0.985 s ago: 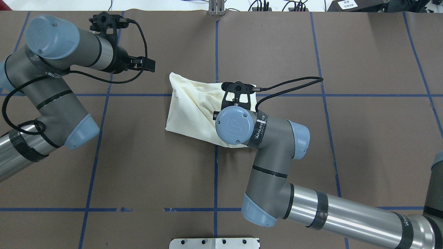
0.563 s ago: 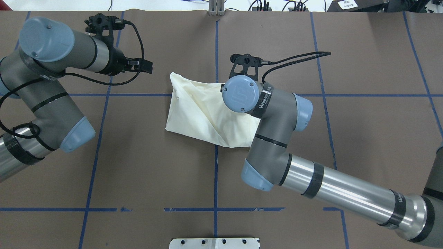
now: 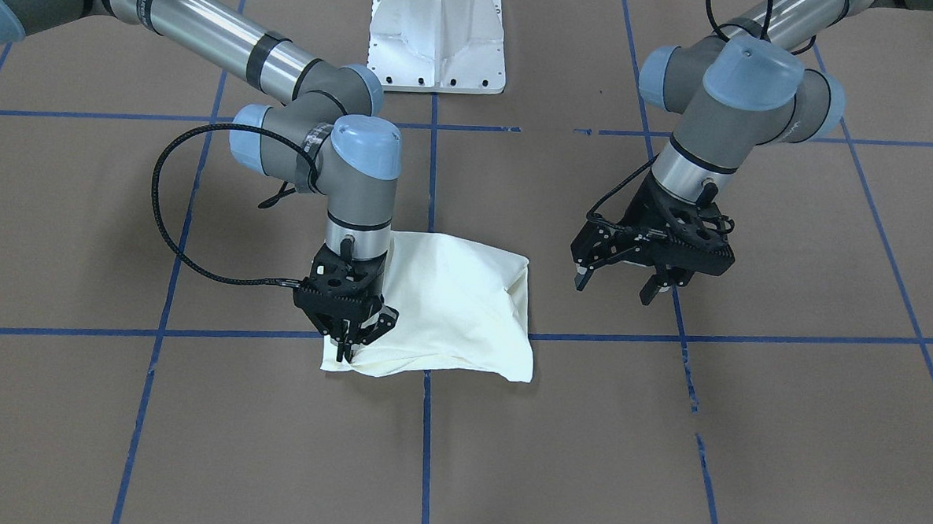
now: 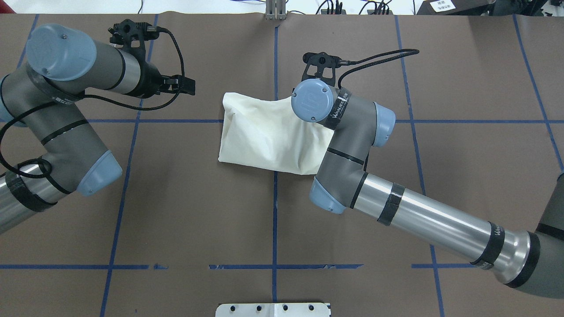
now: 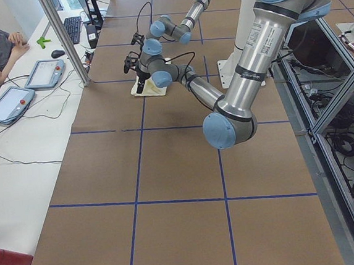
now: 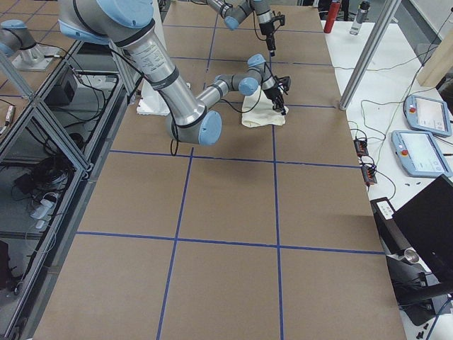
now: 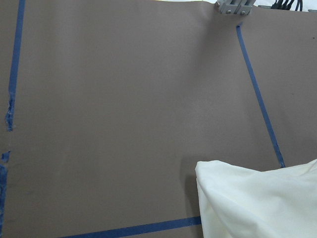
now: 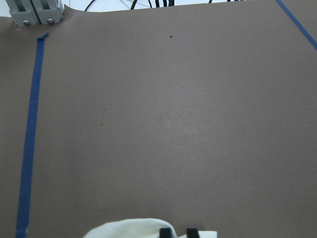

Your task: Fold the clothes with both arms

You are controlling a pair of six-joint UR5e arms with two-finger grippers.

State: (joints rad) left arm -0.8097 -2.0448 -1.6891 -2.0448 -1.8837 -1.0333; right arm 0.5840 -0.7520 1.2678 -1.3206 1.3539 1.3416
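Now, item by item.

Right gripper (image 3: 345,343): mine. Its fingers are pinched on a corner of the cream T-shirt (image 3: 457,301), at the edge farthest from my base.

Change: a second ago my wrist stood over the near half of the cloth, with a slanted flap trailing from it. Since then I have carried that flap across to the far edge, and the diagonal crease is gone.

Cream T-shirt: lies mid-table on the brown table cover (image 3: 664,428), plain side up. It is a compact four-sided bundle astride a blue tape line (image 3: 747,338).

Left gripper (image 3: 621,284): fingers spread and empty. It hovers beside the bundle, clear of it, and has barely moved.

Meaning, as I judge it: this fold is laid. Release and smoothing remain.
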